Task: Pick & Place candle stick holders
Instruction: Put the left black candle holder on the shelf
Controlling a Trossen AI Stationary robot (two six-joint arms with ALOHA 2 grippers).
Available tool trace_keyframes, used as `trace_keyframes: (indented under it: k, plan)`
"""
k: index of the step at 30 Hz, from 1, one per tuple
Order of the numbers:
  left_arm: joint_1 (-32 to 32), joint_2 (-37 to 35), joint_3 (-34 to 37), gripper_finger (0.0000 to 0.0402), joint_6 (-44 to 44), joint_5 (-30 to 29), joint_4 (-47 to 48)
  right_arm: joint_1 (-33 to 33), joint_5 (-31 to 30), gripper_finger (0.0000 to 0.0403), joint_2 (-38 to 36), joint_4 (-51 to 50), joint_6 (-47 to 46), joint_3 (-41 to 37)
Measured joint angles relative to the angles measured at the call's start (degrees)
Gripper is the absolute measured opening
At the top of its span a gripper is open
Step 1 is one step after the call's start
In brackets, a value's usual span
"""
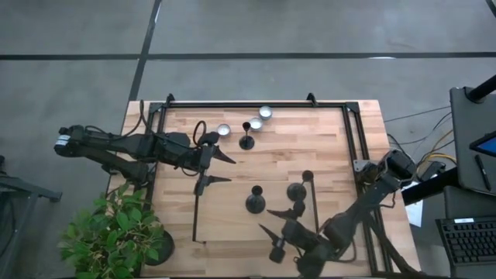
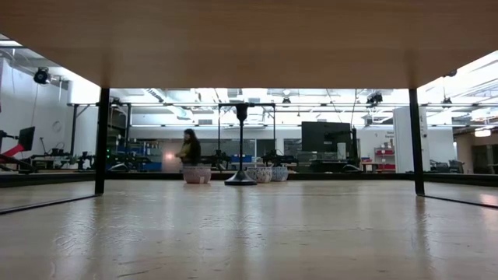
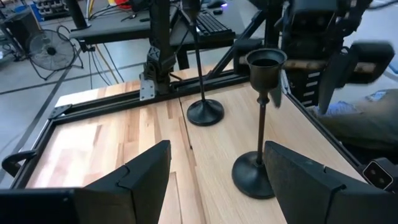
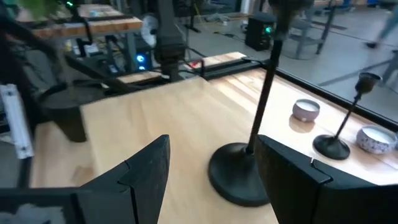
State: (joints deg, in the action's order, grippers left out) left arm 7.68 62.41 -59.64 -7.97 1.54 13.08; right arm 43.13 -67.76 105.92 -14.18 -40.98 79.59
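Three black candle stick holders stand upright on the wooden table (image 1: 325, 147), each on its own round base. The rear holder (image 1: 246, 140) is near the table's far edge, close to three tealight candles: one (image 1: 224, 130) to its left, one (image 1: 256, 123) just beside its cup, and one (image 1: 266, 112) nearest the black frame rail (image 1: 256, 103). The middle holder (image 1: 256, 201) stands in the front half of the table. The third holder (image 1: 297, 191) stands just to its right.

The left gripper (image 1: 225, 167) is positioned over the left half of the table, fingers apart and holding nothing. From its wrist camera, both dark fingers (image 3: 134, 180) frame two holders ahead: the nearer one (image 3: 256, 140) and a farther one (image 3: 204, 112).

The right gripper (image 1: 280, 219) is at the front of the table, just in front of the middle and third holders. Its fingers (image 4: 137, 171) are spread, with a holder base (image 4: 233, 171) lying ahead of them; contact cannot be confirmed.

A potted plant (image 1: 116, 229) sits on the table's front-left corner. A person (image 2: 189, 148) is visible in the room beyond.
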Motion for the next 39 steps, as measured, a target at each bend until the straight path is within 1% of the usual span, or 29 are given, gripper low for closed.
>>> trace_keyframes:
  k: [7, 20, 29, 32, 34, 37, 39]
  plan:
    - [0.0, 0.0, 0.0, 0.0255, 0.2, 0.0, 0.0, -3.7, 0.0, 0.0228, 0.9, -0.1, -3.9, -0.3]
    - [0.0, 0.0, 1.9, 0.0255, 0.5, 0.0, -1.0, -7.5, -1.5, 0.0228, 0.8, 0.2, -3.8, -0.4]
    - [0.0, 0.0, 1.9, 0.0255, 0.5, 0.0, -1.1, -8.6, -1.5, 0.0227, 0.7, 4.9, 4.1, -0.4]
    - [-0.1, 0.0, 1.9, 0.0255, 0.6, 0.0, -1.1, -8.5, -1.5, 0.0214, 0.7, 5.5, 5.4, -0.4]
    - [-0.1, 0.0, 1.9, 0.0255, 0.6, 0.0, -1.1, -8.5, -1.4, 0.0197, 0.7, 5.7, 6.2, -0.4]
    - [-0.1, 0.0, 1.9, 0.0255, 0.6, 0.0, -1.0, -8.5, -1.4, 0.0158, 0.7, 6.0, 7.8, -0.4]
    - [-0.1, 0.0, 1.9, 0.0255, 0.7, 0.0, -1.1, -8.5, -1.1, 0.0125, 0.7, 6.1, 8.4, -0.4]
